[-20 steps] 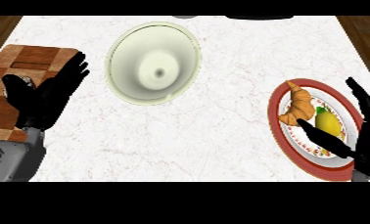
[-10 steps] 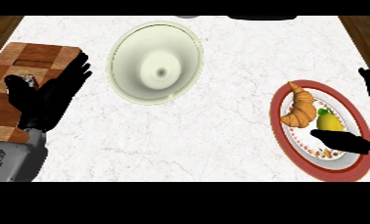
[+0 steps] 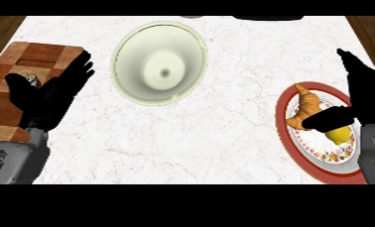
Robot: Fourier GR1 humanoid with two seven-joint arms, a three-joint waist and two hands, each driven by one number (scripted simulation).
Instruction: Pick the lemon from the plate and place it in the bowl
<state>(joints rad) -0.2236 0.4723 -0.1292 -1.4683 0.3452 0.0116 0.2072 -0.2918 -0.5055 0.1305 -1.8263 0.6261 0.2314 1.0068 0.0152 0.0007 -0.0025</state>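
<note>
Back in over the red-rimmed plate [image 3: 282, 122] within the last half-second: right robot hand [image 3: 360, 89], spread wide, thumb now across the lemon [image 3: 341, 135] beside the croissant [image 3: 304, 108]. Not yet gripped; lemon on the plate, well apart from the bowl [image 3: 159, 62]. Left robot hand [image 3: 47, 94] open, resting over the cutting board [image 3: 36, 57].

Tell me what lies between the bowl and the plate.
Nothing: in the head view, only bare counter separates the bowl from the plate.
</note>
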